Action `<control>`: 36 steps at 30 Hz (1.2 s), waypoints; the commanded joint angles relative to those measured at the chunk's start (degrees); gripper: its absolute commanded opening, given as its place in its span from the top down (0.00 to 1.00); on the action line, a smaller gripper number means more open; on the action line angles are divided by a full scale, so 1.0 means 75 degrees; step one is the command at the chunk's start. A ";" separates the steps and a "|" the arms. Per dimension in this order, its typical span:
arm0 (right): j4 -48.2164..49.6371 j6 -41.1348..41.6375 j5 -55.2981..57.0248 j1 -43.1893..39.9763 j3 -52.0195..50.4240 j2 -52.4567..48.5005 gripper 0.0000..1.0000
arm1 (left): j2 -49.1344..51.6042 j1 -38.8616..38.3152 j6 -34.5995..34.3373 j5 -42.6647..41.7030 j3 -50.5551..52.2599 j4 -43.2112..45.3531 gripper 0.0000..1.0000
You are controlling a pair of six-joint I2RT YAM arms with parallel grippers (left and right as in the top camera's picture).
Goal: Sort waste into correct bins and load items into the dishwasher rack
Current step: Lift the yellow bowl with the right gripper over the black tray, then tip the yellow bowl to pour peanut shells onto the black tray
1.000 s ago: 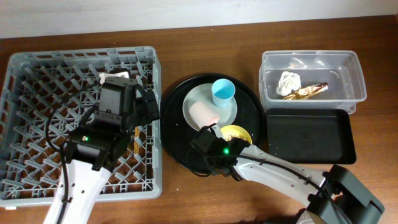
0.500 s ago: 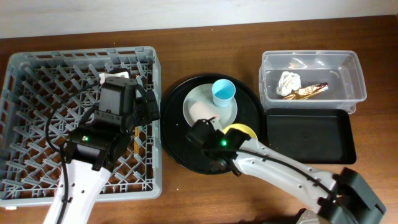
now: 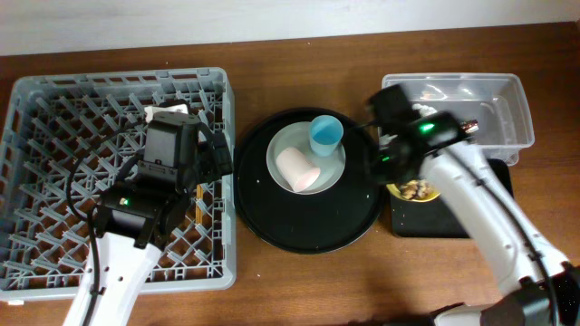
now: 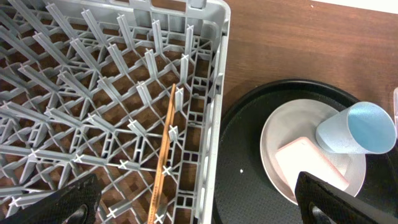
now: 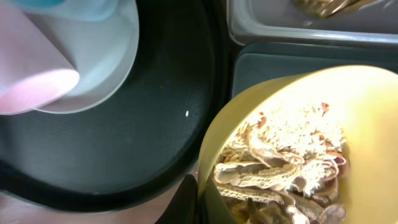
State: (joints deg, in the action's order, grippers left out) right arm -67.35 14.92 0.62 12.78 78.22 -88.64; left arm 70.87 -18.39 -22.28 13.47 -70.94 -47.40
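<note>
My right gripper (image 3: 397, 177) is shut on the rim of the yellow bowl (image 3: 426, 193) and holds it over the left end of the shallow black tray (image 3: 471, 204). In the right wrist view the gripper (image 5: 202, 199) pinches the bowl (image 5: 354, 87), which holds beige food scraps (image 5: 280, 162). The clear tub (image 3: 507, 100) is behind it; my arm hides most of its contents. The pink cup (image 3: 294, 167) lies on its side and the blue cup (image 3: 326, 136) rests on the pale plate (image 3: 337, 167). My left gripper (image 4: 199, 205) is open above the grey rack (image 3: 54, 136), near a chopstick (image 4: 165, 155).
The large round black tray (image 3: 308, 226) sits between the rack and the bins, with the plate on it. It also shows in the right wrist view (image 5: 143, 124) and the left wrist view (image 4: 249, 186). A wall runs along the far table edge.
My right arm has carried the yellow bowl off the round black tray and to the right, over the shallow black tray. The left arm has not moved.
</note>
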 commanded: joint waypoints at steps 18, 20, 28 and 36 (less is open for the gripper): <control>0.2215 -0.2766 -0.8437 -0.6027 -0.2486 0.0149 0.96 | -0.0061 0.0026 0.0012 -0.0029 -0.0076 -0.0003 0.01; 0.2856 -0.2760 -0.9165 -0.6493 -0.3022 0.0149 0.96 | -0.0061 0.0026 0.0012 -0.0029 -0.0076 -0.0003 0.01; 0.4736 -0.2754 -1.0949 -0.7915 -0.4494 0.0134 0.96 | -0.0061 0.0026 0.0012 -0.0029 -0.0076 -0.0003 0.01; 0.4701 -0.2463 -1.1937 -0.8530 -0.4561 0.0052 0.96 | -0.0061 0.0026 0.0012 -0.0029 -0.0076 -0.0006 0.01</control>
State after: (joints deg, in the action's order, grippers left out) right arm -32.08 -4.71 -83.29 -50.54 44.27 -88.62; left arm 70.87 -18.39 -22.28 13.45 -70.94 -47.37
